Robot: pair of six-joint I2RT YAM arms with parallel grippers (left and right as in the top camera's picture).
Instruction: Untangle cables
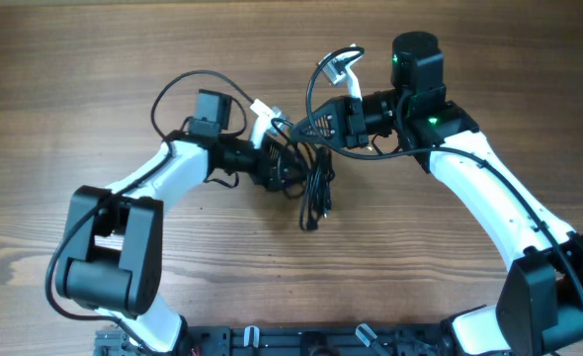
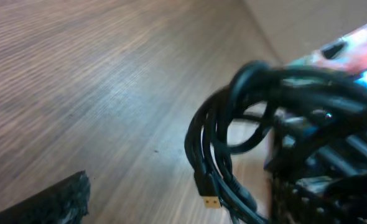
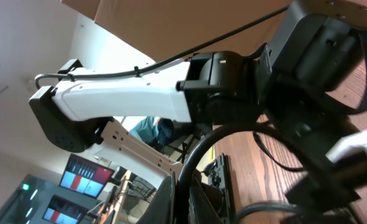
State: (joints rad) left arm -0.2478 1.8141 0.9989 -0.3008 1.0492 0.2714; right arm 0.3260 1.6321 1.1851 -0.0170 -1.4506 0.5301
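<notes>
A bundle of thin, glossy black cables (image 1: 318,183) hangs from the right gripper above the middle of the pale, wood-grained desk (image 1: 74,79), bunched between the two arms. From the knot, a few strands trail toward 6 o'clock and end in the air above the bare wood. One blocky white camera mount (image 1: 338,69) sticks out at 12 o'clock of the knot, and a second white camera mount sits at about 10 o'clock.

The left gripper (image 1: 290,168) reaches in from 8 o'clock on its smooth white arm. Its jaws are spread wide, one dark, rough-edged finger (image 2: 62,200) well apart from the textured one by the cords. The cables (image 2: 214,149) loop just beside that far finger, and nothing is pinched. A small gold-coloured plug tip (image 2: 211,202) hangs at the bottom of the loop, close above the desk.

The right gripper (image 1: 316,124) comes in from 4 o'clock and meets the knot at its upper edge. Its jaws are closed tight on a black cord, which arches up out of them in a stiff round curve (image 3: 199,146).
</notes>
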